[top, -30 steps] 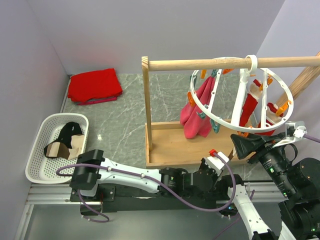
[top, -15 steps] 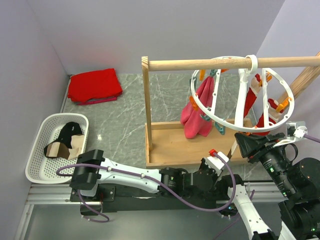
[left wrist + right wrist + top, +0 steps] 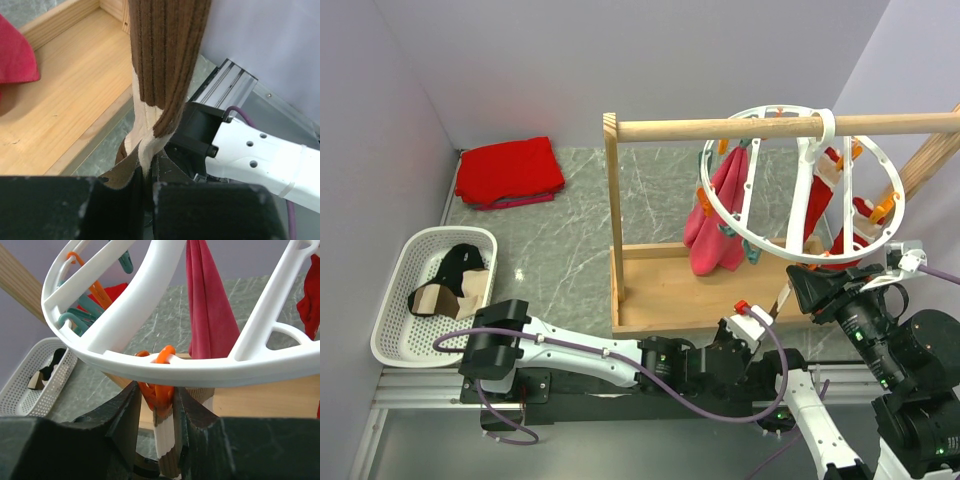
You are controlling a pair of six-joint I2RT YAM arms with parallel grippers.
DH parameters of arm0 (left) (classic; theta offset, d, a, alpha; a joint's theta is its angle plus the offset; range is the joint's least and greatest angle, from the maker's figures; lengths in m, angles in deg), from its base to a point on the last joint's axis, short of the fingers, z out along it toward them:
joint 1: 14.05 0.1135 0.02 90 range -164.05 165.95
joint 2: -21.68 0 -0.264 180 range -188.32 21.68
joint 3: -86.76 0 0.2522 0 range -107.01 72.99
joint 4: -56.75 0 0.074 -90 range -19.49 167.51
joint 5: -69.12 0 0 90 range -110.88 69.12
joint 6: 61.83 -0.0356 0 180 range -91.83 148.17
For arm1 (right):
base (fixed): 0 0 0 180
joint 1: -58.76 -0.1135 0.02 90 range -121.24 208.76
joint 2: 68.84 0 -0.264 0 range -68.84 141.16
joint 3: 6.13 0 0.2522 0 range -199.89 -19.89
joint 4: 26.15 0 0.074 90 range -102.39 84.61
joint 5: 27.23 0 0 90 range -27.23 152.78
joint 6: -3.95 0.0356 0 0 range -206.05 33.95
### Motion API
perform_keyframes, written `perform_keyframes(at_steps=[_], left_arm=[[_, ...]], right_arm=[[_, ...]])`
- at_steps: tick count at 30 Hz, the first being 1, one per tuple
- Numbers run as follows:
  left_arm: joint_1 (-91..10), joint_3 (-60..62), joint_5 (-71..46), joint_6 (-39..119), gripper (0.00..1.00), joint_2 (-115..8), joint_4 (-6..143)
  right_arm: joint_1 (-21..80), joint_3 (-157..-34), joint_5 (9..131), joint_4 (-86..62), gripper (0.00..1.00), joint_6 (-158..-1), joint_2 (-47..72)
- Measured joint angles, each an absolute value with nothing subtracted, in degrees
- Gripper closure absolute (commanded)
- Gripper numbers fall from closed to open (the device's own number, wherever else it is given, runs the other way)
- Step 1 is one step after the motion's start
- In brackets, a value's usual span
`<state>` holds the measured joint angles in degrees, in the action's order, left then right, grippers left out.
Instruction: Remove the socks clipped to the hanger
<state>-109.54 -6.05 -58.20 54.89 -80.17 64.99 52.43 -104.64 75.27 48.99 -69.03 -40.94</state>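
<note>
The left pincer (image 3: 146,180) grips the lower end of the brown-and-cream sock (image 3: 167,55). Above it, the right pincer (image 3: 157,395) pinches the orange peg (image 3: 162,382) clipping that sock to the near rim of the hanger (image 3: 225,367). Squeeze the peg fully, then pull straight down.

Left arm (image 3: 590,358): white link shells, black joint housings, purple cable (image 3: 436,342) looped alongside, red tab (image 3: 744,305) at wrist. Right arm (image 3: 915,365): bulky black housings, white lower link (image 3: 260,150) with round holes. Left gripper (image 3: 146,172): matte black fingers (image 3: 65,207), scuffed.
</note>
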Motion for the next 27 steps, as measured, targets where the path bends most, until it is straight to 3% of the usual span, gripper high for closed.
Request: perform_keyframes(at_steps=[1,2,3,5,9,13,20,27], left_arm=[[-109.54,-5.85,-58.2,55.07,0.99,-80.17,65.27],[-109.54,-5.68,-58.22,55.29,0.99,-80.17,65.4],[-109.54,-5.61,-58.2,55.35,0.99,-80.17,65.56],[-109.54,-5.61,-58.2,55.46,0.99,-80.17,65.64],[-109.54,-5.61,-58.18,55.48,0.99,-80.17,65.67],[-109.54,-5.61,-58.09,55.9,0.99,-80.17,65.67],[-109.56,-5.5,-57.72,56.97,0.99,-80.17,65.73],[-109.62,-4.65,-57.41,57.89,0.99,-80.17,66.58]], right_arm=[[52.43,-104.57,75.24,49.01,0.96,-69.05,-41.01],[52.43,-104.57,75.24,48.97,0.74,-69.05,-41.01],[52.43,-104.57,75.24,48.95,0.66,-69.05,-41.01],[52.43,-104.57,75.24,48.99,0.57,-69.05,-41.01],[52.43,-104.64,75.24,49.19,0.53,-69.01,-41.01],[52.43,-104.64,75.18,49.41,0.6,-69.05,-41.01],[52.41,-104.64,75.07,49.41,1.0,-69.21,-41.01],[52.41,-104.64,75.09,49.32,1.0,-69.23,-41.01]])
